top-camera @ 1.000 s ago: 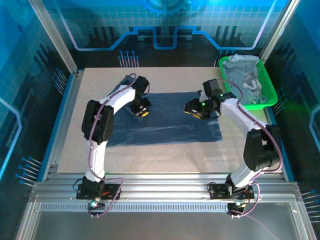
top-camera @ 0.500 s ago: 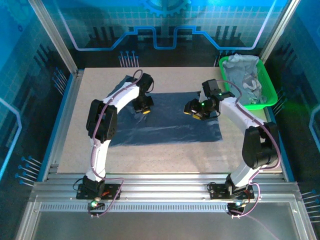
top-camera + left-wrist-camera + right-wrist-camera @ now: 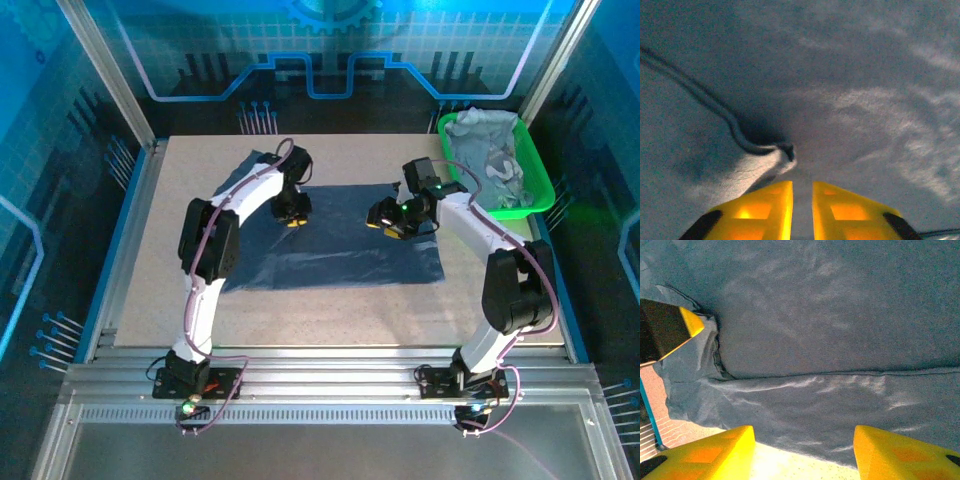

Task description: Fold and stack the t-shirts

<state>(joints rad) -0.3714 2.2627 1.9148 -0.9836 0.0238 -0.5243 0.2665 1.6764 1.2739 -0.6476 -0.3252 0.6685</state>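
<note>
A dark slate-blue t-shirt (image 3: 330, 250) lies spread flat across the middle of the table. My left gripper (image 3: 291, 213) is down on its far left part. In the left wrist view the yellow fingertips (image 3: 780, 192) stand a narrow gap apart on the cloth (image 3: 865, 75), so the left gripper (image 3: 802, 186) is open, with a raised fold (image 3: 752, 167) just left of it. My right gripper (image 3: 388, 222) hovers over the shirt's far right part. In the right wrist view that gripper (image 3: 802, 432) is partly open and empty above a hemmed fold of the shirt (image 3: 840, 390).
A bright green tray (image 3: 530, 205) at the far right corner holds paler grey-blue t-shirts (image 3: 490, 150) in a heap. Bare table (image 3: 150, 300) runs left of and in front of the spread shirt. A metal frame and blue panels enclose the table.
The left arm has shifted a little farther back and right on the shirt, and its fingers have parted from shut. The right arm has barely moved.
</note>
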